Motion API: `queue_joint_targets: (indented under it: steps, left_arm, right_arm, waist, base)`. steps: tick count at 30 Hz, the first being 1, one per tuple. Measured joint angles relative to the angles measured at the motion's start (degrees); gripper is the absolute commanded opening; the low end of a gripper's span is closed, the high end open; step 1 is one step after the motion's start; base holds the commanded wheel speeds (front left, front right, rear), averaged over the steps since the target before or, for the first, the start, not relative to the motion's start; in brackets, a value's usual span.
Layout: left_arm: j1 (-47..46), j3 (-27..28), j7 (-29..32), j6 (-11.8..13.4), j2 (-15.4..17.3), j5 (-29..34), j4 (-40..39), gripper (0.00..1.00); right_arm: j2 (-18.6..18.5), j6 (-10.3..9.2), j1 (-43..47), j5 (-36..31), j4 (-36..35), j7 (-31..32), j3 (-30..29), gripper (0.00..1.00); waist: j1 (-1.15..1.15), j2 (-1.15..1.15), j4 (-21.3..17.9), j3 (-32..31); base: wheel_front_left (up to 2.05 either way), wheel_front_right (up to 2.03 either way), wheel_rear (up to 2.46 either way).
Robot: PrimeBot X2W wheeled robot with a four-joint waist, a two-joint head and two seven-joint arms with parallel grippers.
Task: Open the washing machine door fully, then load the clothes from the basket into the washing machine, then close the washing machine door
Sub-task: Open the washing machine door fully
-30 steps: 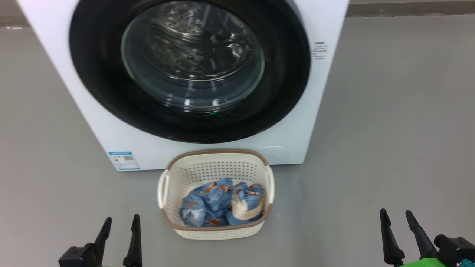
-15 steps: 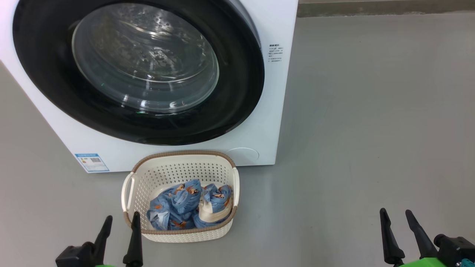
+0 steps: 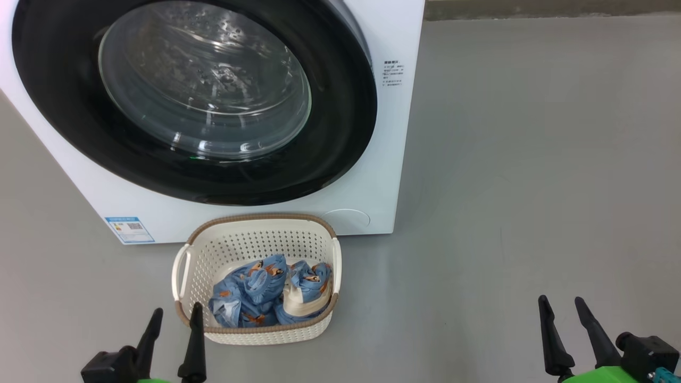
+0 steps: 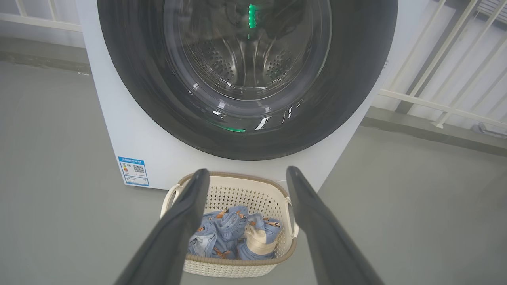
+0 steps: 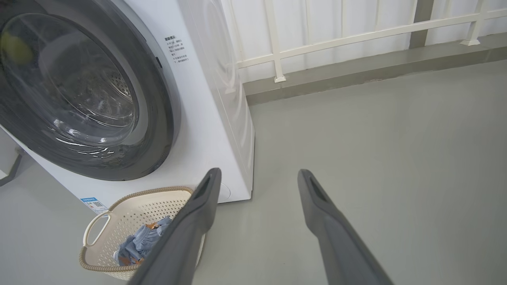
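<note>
Head view had the big round washing machine door (image 3: 205, 85), glossy black rim around a bulging clear glass window, sitting flat against the big white front-loading washing machine (image 3: 165, 218). So step one hadn't even started, right?

Reply: That was my read too. The door looked shut. The small light-blue clothes (image 3: 268, 290) with the orange-brown animal print were all piled in the small cream perforated plastic basket (image 3: 255, 242). That sat on the plain grey floor (image 3: 532, 186), just in front of the machine. The left gripper (image 3: 176, 307) and right gripper (image 3: 560, 298) both hung low with their fingers spread, holding nothing, well short of the door.

OP: What did the next move need, then?

Reply: I'd say one arm had to come up to the rim's edge, catch it and swing it wide. The basket sat right below, so the arm had to stay clear of it.

OP: Anything you couldn't see?

Reply: Plenty. I couldn't pick out a handle or latch anywhere on that rim. The door's top and the machine's left side were cut off in the head view. Even with glare on the glass, the drum looked empty.
</note>
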Motion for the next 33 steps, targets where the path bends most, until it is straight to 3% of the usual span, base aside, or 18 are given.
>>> queue_joint_targets:
  steps: [2, 4, 9, 19, 26, 33]
  left_arm:
    - [0.0, 0.0, 0.0, 0.0, 0.0, -0.12, 0.0, 1.0]
    - [-0.01, -0.07, 0.0, 0.0, -0.03, -0.13, 0.0, 1.0]
    - [-0.04, -0.14, 0.0, 0.0, -0.07, -0.44, -0.1, 1.0]
    - [-3.41, -1.23, -0.16, 0.0, -0.13, -0.96, -0.86, 1.0]
    - [-6.19, -2.9, -0.24, 0.0, -0.08, -1.55, -0.83, 1.0]
    - [-6.99, -3.69, -0.25, 0.0, -0.07, -2.16, -0.73, 1.0]
  right_arm:
    - [0.01, 0.0, -0.19, 0.09, -0.03, 0.0, 0.55, 0.35]
    - [0.05, 0.0, -0.95, 0.48, 0.07, 0.0, 1.08, 0.0]
    - [0.11, 0.0, -4.6, 3.01, -0.08, 0.0, 1.41, 0.0]
    - [-0.26, 0.0, -21.09, 17.68, -1.09, -0.02, 3.18, 0.0]
    - [-4.08, 0.0, -31.73, 25.1, -0.75, -0.44, 4.68, 0.0]
    - [-6.8, 0.0, -40.02, 39.95, 2.68, -0.44, 7.53, 0.0]
  waist:
    - [0.0, 0.0, 0.01, 0.2]
    - [0.0, 0.0, 0.06, 0.39]
    - [0.0, 0.0, 0.18, 0.97]
    - [0.0, 0.0, 0.17, 4.71]
    - [0.0, 0.0, 1.74, 7.28]
    - [0.0, 0.0, 4.23, 8.9]
  base:
    - [0.0, 0.0, 0.0]
    - [0.0, 0.0, 0.0]
    - [0.0, 0.0, 0.0]
    - [0.0, 0.0, 0.0]
    - [0.0, 0.0, 0.0]
    - [0.0, 0.0, 0.0]
